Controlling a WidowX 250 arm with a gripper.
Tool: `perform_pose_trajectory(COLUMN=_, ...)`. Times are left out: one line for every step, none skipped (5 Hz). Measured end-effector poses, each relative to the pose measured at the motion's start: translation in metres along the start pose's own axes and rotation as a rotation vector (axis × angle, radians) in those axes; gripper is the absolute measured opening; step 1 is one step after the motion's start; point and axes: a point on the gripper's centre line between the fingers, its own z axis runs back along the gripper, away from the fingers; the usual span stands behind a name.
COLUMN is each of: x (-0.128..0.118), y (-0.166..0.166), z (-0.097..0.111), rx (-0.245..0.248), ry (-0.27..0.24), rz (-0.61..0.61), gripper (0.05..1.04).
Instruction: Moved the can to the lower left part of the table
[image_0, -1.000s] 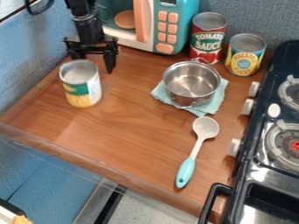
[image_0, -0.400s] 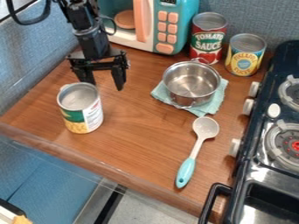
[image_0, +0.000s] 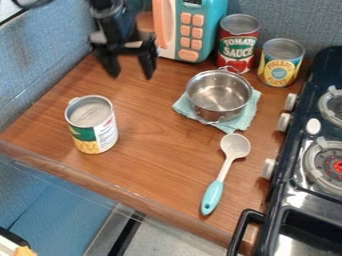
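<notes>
My gripper (image_0: 131, 75) hangs over the upper left of the wooden table (image_0: 150, 155), in front of the toy microwave. Its two fingers are spread apart with nothing between them. The can (image_0: 93, 125), with a green, white and yellow label and a bare metal top, stands upright on the left part of the table, toward the front edge. A wide gap separates it from the gripper, which is above and behind it.
A metal pot (image_0: 219, 95) sits on a teal cloth (image_0: 251, 112) right of centre. In front lies a spoon (image_0: 224, 172). Behind are a tomato can (image_0: 237, 42), a pineapple can (image_0: 280, 62) and the microwave (image_0: 190, 30). The stove (image_0: 314, 150) borders the right side.
The can has shifted toward the table's front edge, standing still over the latest interval. My gripper came forward behind it, then backed off up and to the right.
</notes>
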Motion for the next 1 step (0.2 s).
perform_pose_trajectory(x=0.0159, y=-0.0142, z=0.0148, rx=0.004, ry=-0.032, rz=-0.099, gripper=1.000)
